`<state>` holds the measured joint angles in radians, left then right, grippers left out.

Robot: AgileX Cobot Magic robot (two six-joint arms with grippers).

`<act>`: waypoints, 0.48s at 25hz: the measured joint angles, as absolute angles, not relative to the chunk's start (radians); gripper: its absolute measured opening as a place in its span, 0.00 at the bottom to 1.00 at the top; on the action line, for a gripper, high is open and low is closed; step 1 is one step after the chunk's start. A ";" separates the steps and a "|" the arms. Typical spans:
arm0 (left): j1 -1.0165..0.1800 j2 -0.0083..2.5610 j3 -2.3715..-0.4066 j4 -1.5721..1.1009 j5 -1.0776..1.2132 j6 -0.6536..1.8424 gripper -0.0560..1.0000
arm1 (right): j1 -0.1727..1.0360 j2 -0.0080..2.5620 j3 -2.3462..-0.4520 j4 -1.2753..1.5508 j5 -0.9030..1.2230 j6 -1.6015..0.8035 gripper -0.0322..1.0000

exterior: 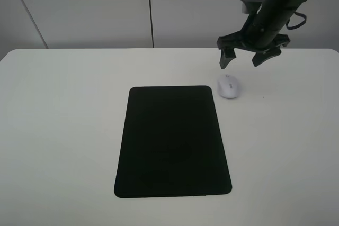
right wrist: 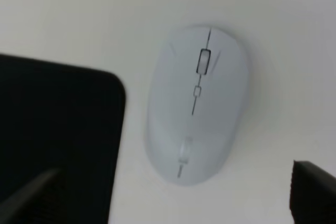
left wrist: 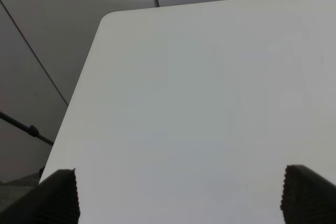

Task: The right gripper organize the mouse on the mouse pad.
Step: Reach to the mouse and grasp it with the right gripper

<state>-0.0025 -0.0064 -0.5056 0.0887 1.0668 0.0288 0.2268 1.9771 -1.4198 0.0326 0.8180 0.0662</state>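
While right gripper [exterior: 240,63] hangs upper right, splayed, empty — mouse [exterior: 228,86] lies just off top-right corner of mouse pad [exterior: 172,141].

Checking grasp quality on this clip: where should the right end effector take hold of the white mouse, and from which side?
Probably from straight above, closing on the mouse across its two long flanks at mid-body. It lies flat on the table, just clear of the corner of the mouse pad, and the open right end effector hangs above it.
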 joint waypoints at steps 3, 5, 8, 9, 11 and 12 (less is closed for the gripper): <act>-0.003 -0.006 -0.506 0.089 1.067 0.029 0.80 | 0.227 2.055 -1.494 0.011 0.844 0.088 0.83; -0.003 -0.006 -0.506 0.089 1.067 0.029 0.80 | 0.227 2.097 -1.524 0.000 0.850 0.103 0.83; -0.003 -0.006 -0.506 0.089 1.067 0.029 0.80 | 0.236 2.135 -1.533 -0.005 0.838 0.112 0.83; -0.003 -0.006 -0.506 0.089 1.067 0.029 0.80 | 0.238 2.146 -1.535 -0.006 0.830 0.119 0.83; -0.003 -0.006 -0.506 0.089 1.067 0.029 0.80 | 0.240 2.167 -1.537 -0.006 0.805 0.142 0.83; -0.003 -0.006 -0.506 0.089 1.067 0.029 0.80 | 0.240 2.175 -1.537 -0.009 0.797 0.149 0.83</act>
